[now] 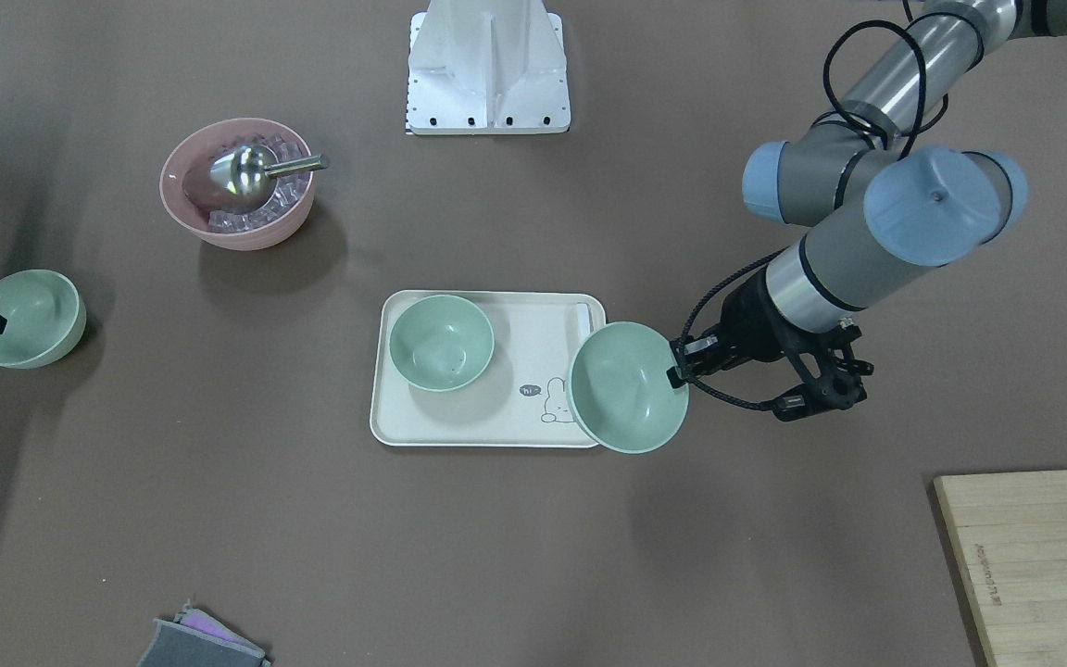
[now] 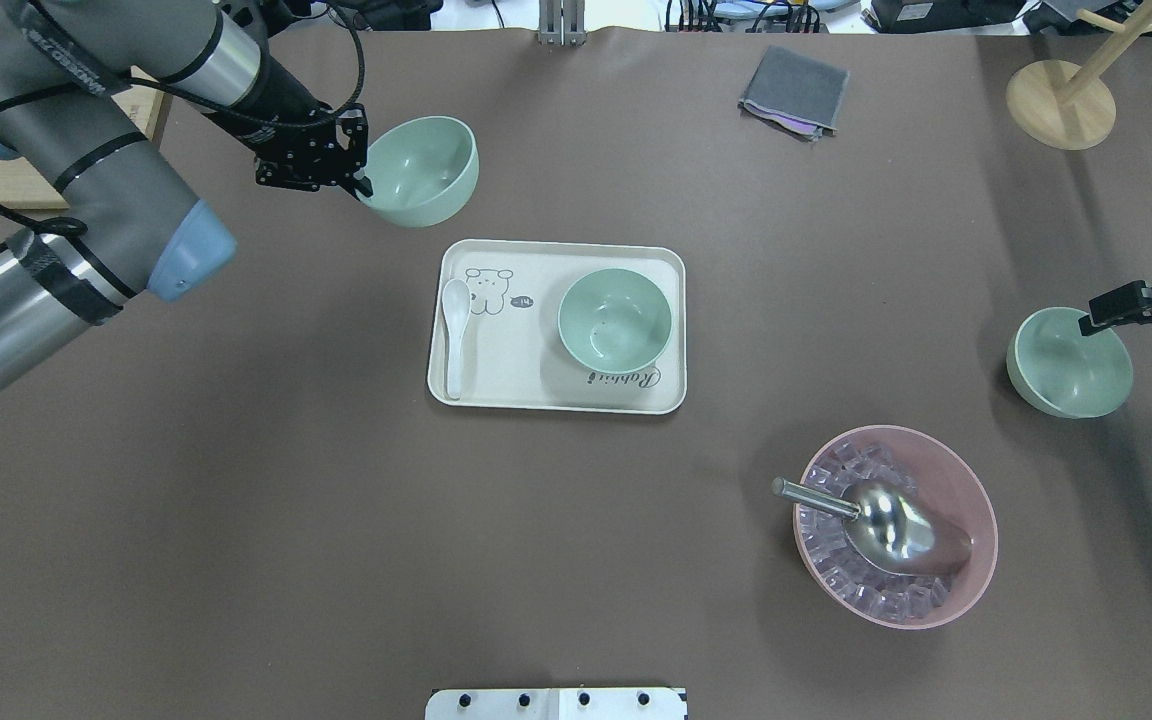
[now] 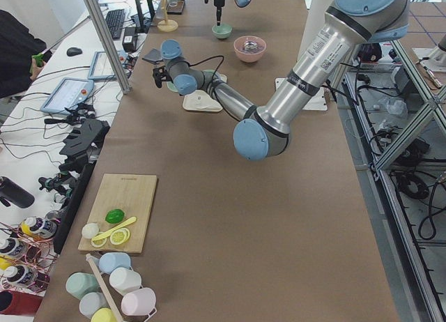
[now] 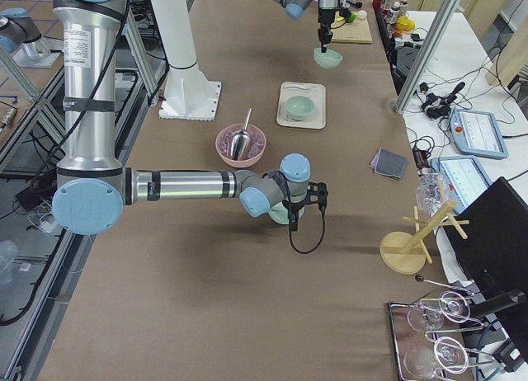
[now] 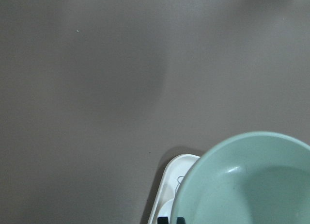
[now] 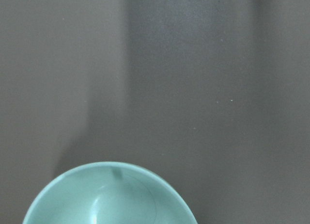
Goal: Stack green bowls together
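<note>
Left gripper (image 2: 364,186): closed on the rim of the raised green bowl (image 2: 423,168), held aloft at the tray's (image 2: 556,398) corner. Right gripper (image 2: 1098,318): open at the rim of the outlying green bowl (image 2: 1071,365), well apart from the tray. Third green bowl (image 2: 615,320): upright in the tray.

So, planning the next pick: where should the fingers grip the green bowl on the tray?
Probably its rim, from straight above: one finger inside, one outside the wall. The green bowl stands upright, mouth open, on the tray; the spoon lies apart.
</note>
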